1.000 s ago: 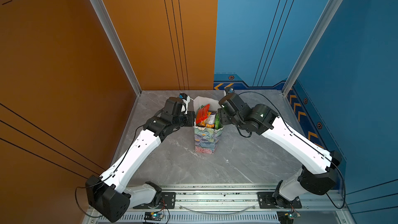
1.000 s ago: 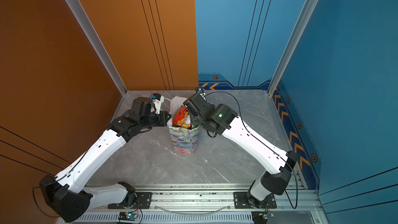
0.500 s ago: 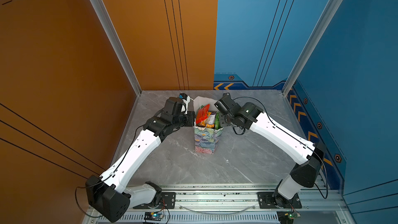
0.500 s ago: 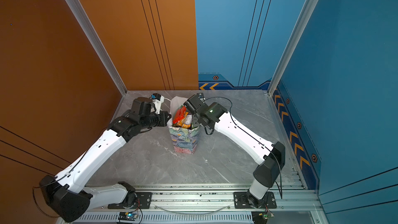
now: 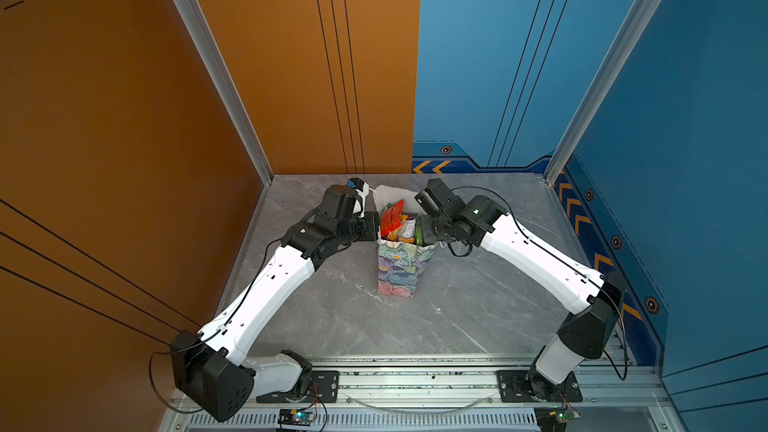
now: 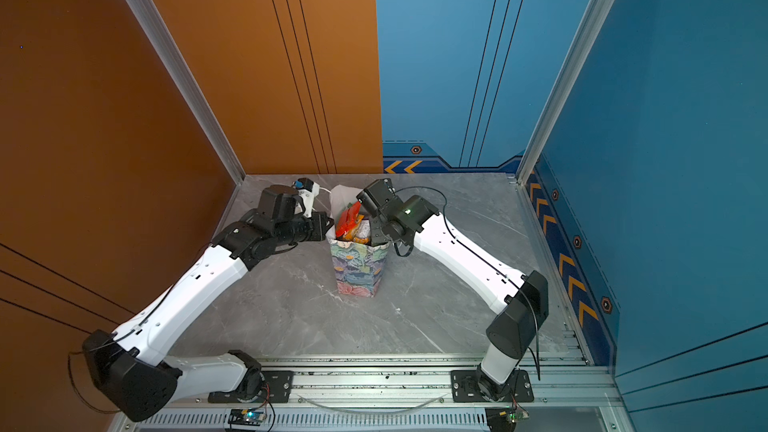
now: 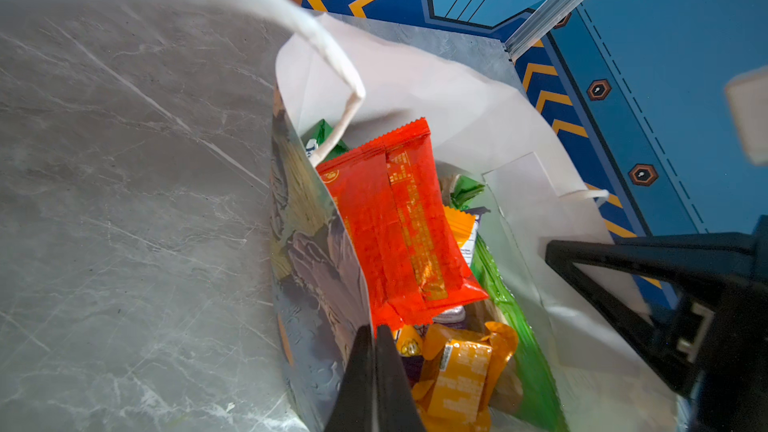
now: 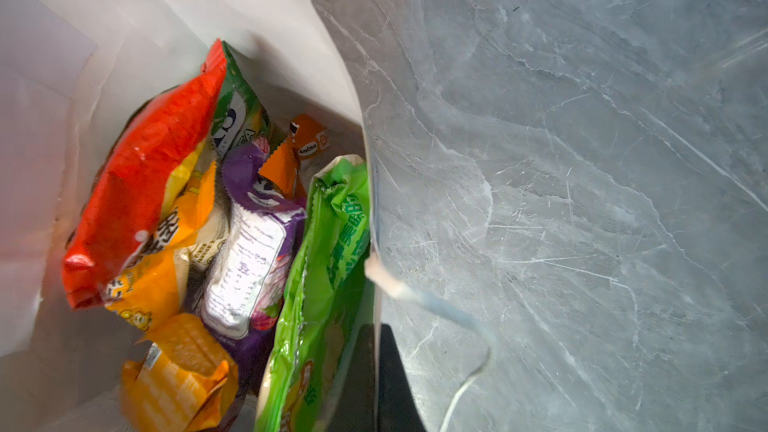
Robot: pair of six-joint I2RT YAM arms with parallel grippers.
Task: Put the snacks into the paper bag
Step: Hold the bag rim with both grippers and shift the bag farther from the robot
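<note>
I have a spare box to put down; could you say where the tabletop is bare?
The widest bare tabletop is in front of the paper bag, between the left arm, right arm and front rail. A smaller patch: between right arm and blue wall. Crowded: the bag's rim, pinched by the left gripper and right gripper.

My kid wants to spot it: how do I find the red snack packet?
On the grey marble table, a floral paper bag stands upright. The red packet leans inside it, tallest of all and the only bright red one.
</note>
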